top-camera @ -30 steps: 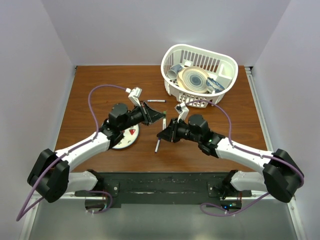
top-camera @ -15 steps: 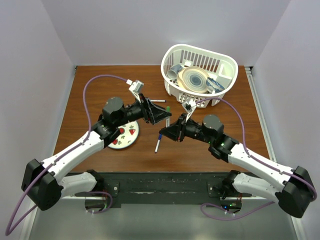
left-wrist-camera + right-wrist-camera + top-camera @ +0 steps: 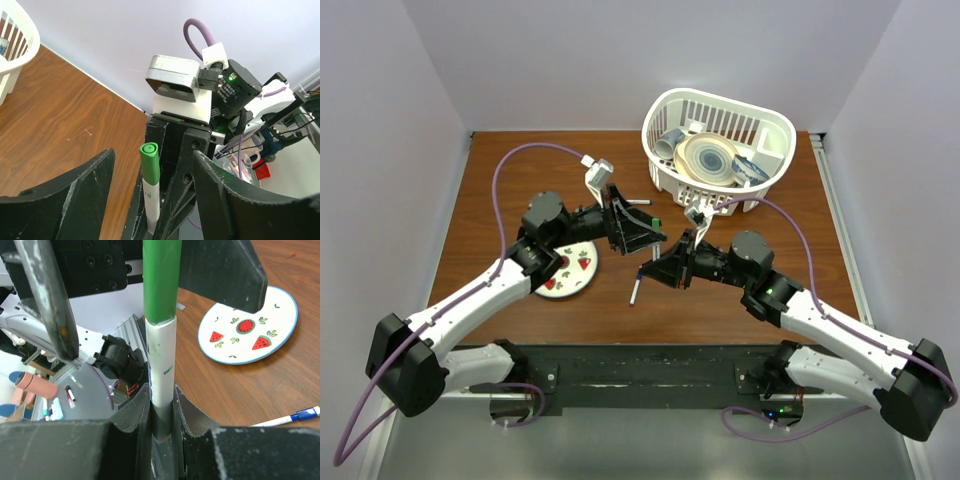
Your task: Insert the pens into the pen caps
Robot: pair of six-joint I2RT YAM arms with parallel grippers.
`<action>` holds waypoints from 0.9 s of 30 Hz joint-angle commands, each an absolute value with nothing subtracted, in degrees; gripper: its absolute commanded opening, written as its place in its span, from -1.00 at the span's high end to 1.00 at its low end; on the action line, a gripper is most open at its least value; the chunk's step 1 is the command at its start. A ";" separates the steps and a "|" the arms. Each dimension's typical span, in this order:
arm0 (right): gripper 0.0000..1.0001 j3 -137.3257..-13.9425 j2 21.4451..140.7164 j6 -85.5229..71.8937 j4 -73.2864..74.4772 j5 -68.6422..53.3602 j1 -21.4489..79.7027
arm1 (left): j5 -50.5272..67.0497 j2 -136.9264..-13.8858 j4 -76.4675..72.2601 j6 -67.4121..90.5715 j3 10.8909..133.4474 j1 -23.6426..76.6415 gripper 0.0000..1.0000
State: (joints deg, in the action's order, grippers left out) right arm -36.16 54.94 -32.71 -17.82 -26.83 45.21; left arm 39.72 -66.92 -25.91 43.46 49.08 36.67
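My right gripper (image 3: 162, 400) is shut on the white barrel of a pen (image 3: 163, 365) and holds it upright above the table. A green cap (image 3: 161, 280) sits on the pen's upper end. My left gripper (image 3: 152, 165) is open, its fingers (image 3: 75, 190) standing apart on either side of the green cap (image 3: 150, 161) without touching it. In the top view both grippers meet mid-table, with the green cap (image 3: 656, 222) between them. A second pen with a blue cap (image 3: 635, 289) lies on the table below them. A third pen with a dark cap (image 3: 634, 201) lies near the basket.
A white slotted basket (image 3: 775, 125) with dishes stands at the back right. A white plate with a watermelon print (image 3: 575, 272) lies under the left arm, and it also shows in the right wrist view (image 3: 280, 335). The table surface is brown wood.
Both grippers have risen. The green cap has stayed in view on the pen between them. The pens on the table have not moved.
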 commanded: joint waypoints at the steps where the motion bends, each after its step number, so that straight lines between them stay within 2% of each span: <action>1: 1.00 -36.74 54.40 -32.34 -19.51 -29.35 45.09 | 41.13 -67.24 -29.61 44.38 52.03 35.77 -0.34; 4: 1.00 -36.48 54.05 -32.34 -19.51 -29.44 45.18 | 41.39 -67.41 -29.79 44.38 52.56 35.42 -0.32; 11: 1.00 -36.04 53.70 -32.96 -19.86 -29.27 45.18 | 42.36 -68.03 -30.50 45.09 52.38 34.98 -0.11; 21: 1.00 -35.60 53.88 -33.40 -20.21 -29.27 45.09 | 42.80 -67.32 -30.94 45.97 52.21 33.40 -0.08; 27: 1.00 -35.60 54.05 -34.10 -20.65 -29.53 45.18 | 44.21 -67.50 -33.92 47.90 50.72 33.13 0.11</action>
State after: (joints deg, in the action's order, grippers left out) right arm -35.97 54.94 -33.36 -17.98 -28.14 45.21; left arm 42.04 -67.92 -28.97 46.09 50.13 33.43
